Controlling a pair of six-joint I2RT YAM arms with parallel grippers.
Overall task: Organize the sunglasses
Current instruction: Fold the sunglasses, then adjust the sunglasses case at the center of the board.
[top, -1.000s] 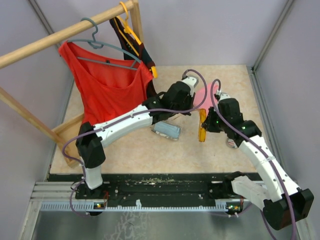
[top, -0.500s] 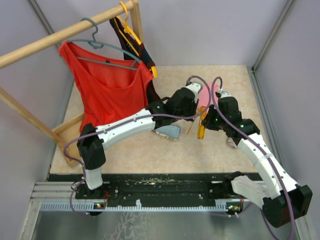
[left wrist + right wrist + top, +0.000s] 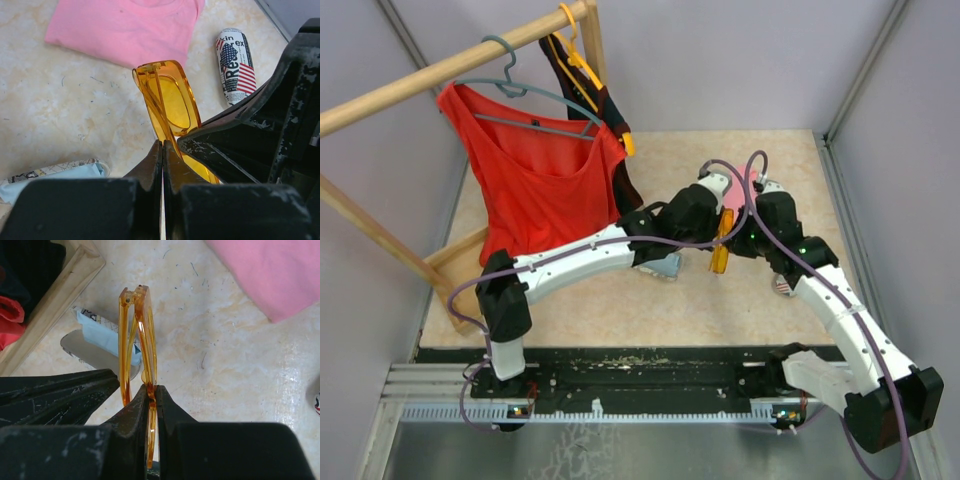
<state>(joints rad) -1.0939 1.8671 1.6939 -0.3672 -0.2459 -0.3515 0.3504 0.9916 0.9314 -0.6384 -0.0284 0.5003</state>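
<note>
sunglasses (image 3: 136, 335): edge-on in right wrist, lenses (image 3: 175, 102) in left.

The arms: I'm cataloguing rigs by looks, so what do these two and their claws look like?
The left arm and right arm have white links joined by chunky black joints. A purple cable loops along each. Small green lights glow on the right one. The left claw and right claw have black, wedge-shaped fingers, scuffed whitish.

Left gripper (image 3: 162, 150): shifts rightward to mid-frame in the top view, closed fingers now against the orange sunglasses (image 3: 719, 258). Sunglasses: loose side arm folded in.
</note>
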